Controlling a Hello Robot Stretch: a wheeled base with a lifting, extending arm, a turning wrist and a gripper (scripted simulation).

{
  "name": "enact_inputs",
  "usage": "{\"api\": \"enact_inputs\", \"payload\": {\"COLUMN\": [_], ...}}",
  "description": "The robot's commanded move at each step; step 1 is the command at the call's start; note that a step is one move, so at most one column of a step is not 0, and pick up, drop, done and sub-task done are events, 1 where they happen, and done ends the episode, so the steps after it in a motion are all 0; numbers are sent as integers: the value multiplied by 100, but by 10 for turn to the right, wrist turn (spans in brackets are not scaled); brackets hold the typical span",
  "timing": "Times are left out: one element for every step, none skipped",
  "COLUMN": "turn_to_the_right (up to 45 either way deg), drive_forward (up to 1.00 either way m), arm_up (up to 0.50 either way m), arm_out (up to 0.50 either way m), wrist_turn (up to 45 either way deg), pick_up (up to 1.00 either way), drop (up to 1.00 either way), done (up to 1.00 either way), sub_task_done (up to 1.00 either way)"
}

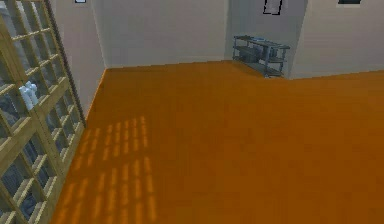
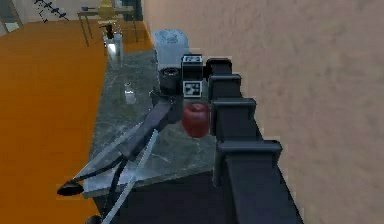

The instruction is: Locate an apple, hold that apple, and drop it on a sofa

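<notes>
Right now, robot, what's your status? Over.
Jaws out at the stone countertop; can't tell if holding anything. Red apple sits by the arm. Small glass jar and pale jug stand close by.

The countertop (image 2: 180, 155) looks like mottled grey stone, the floor (image 1: 230, 130) smooth orange, the shelf rack (image 1: 262, 52) metal.

Home, lg window (image 1: 30, 120), stone kitchen counter (image 2: 180, 155)

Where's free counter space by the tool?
Bare countertop runs along the floor-side edge, between the small glass thing and the tool. It is crowded toward the wall: pale jar, red round thing and arm bar sit close together.
</notes>
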Motion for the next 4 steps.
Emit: {"api": "enact_inputs", "payload": {"turn_to_the_right": [0,0,0,0], "drive_forward": [0,0,0,0], "arm_up": [0,0,0,0], "arm_out": [0,0,0,0], "wrist_turn": [450,450,450,120], "pick_up": [0,0,0,0], "drop": [0,0,0,0], "done": [0,0,0,0], "sub_task_done": [0,0,0,0]}}
